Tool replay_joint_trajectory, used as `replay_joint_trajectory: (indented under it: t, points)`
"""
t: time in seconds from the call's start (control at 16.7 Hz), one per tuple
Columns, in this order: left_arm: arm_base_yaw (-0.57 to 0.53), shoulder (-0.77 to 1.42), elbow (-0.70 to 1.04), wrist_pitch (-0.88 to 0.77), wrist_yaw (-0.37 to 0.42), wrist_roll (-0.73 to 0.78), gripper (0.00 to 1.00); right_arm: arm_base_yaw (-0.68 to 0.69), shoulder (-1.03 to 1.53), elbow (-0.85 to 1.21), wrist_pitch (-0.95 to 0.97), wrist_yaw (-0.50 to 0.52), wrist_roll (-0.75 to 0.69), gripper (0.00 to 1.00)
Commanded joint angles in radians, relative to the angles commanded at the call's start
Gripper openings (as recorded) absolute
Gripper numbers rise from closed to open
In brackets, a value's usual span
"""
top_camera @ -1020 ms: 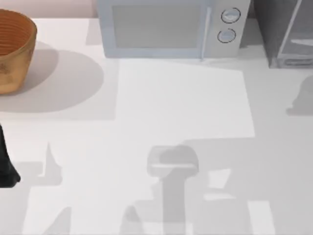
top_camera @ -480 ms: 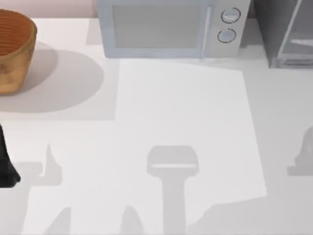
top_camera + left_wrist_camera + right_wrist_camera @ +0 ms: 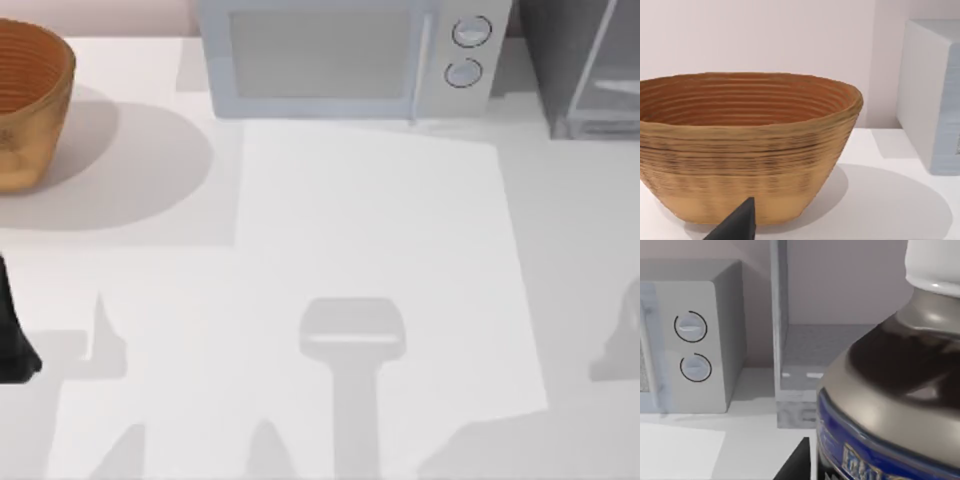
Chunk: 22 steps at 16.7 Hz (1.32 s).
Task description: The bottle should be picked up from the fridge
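Top view: a white table (image 3: 380, 230) carries a woven wooden basket (image 3: 30, 100) at far left, nothing visible inside it, a pale microwave (image 3: 350, 55) with two round knobs at the back, and the dark grey fridge (image 3: 585, 65) at the back right corner. The left arm (image 3: 12, 335) sits at the left edge.

Left wrist view: the basket (image 3: 747, 145) looms close, its ribbed interior bare as far as can be seen; one dark fingertip (image 3: 737, 225) pokes in, and whether the left gripper is spread cannot be told.

Right wrist view: the bottle (image 3: 895, 385), white cap, dark shoulder, blue label, sits very close to the camera, in front of the fridge (image 3: 795, 365) beside the microwave (image 3: 690, 345); a dark fingertip (image 3: 797, 462) lies just beside it, grip unclear
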Motion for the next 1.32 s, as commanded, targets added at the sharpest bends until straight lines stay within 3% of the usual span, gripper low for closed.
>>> replay_joint_trajectory:
  t: [0.3, 0.54, 1.32]
  points:
    - [0.0, 0.0, 0.0, 0.0, 0.0, 0.0, 1.0, 0.008, 0.035, 0.014, 0.028, 0.009, 0.001, 0.0]
    - [0.0, 0.0, 0.0, 0.0, 0.0, 0.0, 1.0, 0.064, 0.224, 0.084, 0.176, 0.071, -0.002, 0.0]
    - [0.0, 0.0, 0.0, 0.0, 0.0, 0.0, 1.0, 0.365, 1.389, 0.43, 0.932, 0.384, 0.001, 0.0]
